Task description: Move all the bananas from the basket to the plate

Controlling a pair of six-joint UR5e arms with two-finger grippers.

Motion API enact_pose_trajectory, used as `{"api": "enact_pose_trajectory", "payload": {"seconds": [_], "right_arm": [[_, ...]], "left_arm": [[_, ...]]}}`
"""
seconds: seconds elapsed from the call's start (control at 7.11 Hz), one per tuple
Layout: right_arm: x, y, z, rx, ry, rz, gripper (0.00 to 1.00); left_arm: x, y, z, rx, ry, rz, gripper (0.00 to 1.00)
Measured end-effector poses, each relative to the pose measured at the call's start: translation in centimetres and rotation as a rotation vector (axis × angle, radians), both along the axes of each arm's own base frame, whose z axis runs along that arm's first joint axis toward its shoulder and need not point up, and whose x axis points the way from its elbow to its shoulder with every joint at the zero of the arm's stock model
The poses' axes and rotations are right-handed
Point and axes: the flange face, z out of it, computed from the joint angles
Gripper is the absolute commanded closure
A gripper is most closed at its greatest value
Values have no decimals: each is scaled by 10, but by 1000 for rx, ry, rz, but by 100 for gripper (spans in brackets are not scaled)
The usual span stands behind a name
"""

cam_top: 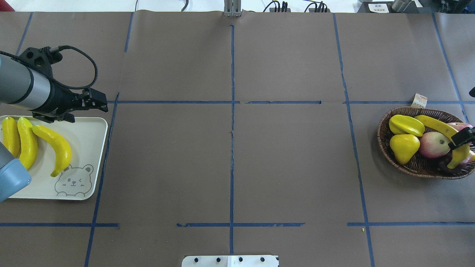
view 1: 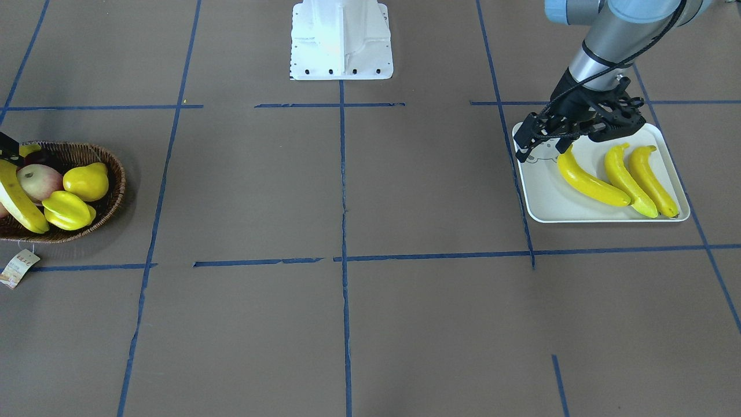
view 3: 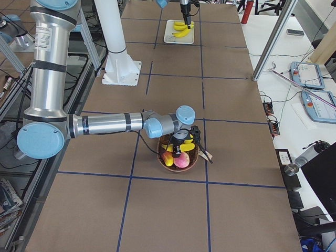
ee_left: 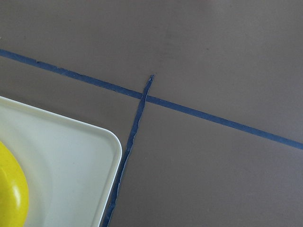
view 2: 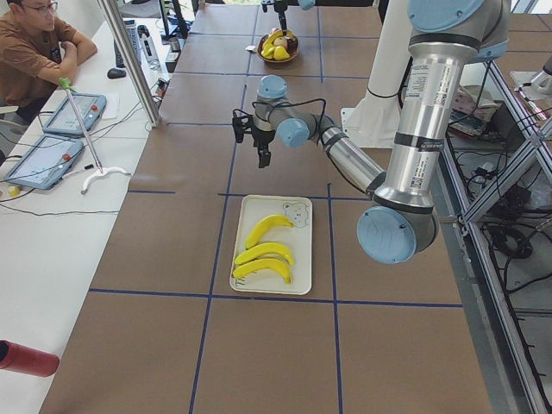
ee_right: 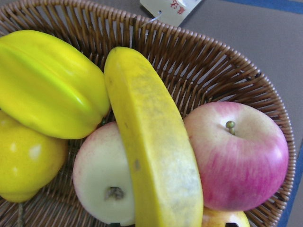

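Three yellow bananas [cam_top: 55,146] lie side by side on the pale bear-print plate [cam_top: 81,148]; they also show in the front view [view 1: 590,182]. My left gripper [cam_top: 101,104] hovers empty over the plate's far corner [view 1: 532,147], and its fingers look open. A fourth banana [cam_top: 434,124] lies across the apples in the brown wicker basket [cam_top: 382,137]. My right gripper [cam_top: 463,137] is down on this banana at the view's edge, with its fingers on either side. The right wrist view shows the banana [ee_right: 151,142] filling the middle.
The basket also holds a ridged starfruit [cam_top: 406,125], a round yellow fruit [cam_top: 403,146] and pink apples [cam_top: 434,144]. Its paper tag [cam_top: 420,100] lies on the table behind it. The robot base [view 1: 341,40] stands at mid table edge. An operator [view 2: 34,52] sits at a side desk.
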Motion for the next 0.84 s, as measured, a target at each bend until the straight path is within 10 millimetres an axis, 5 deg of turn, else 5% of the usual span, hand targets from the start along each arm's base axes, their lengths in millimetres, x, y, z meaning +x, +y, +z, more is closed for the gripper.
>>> {"api": "enact_pose_trajectory", "payload": {"seconds": [0.14,0.28,0.42,0.56,0.84], "right_arm": [[-3,1,0,-1,-2,-7,32],[-5,2,0,-2,-4,-12,66],[-7,2,0,-2,-4,-16,89],[-7,2,-2,5,-7,-21,98],[-2,2,-23,37,-56,-25,100]], "left_arm": [[0,0,0,0,0,0,1],[-1,0,0,0,0,-1,1],[-1,0,0,0,0,-1,1],[-1,0,0,0,0,-1,1],[-1,0,0,0,-1,-2,1]]}}
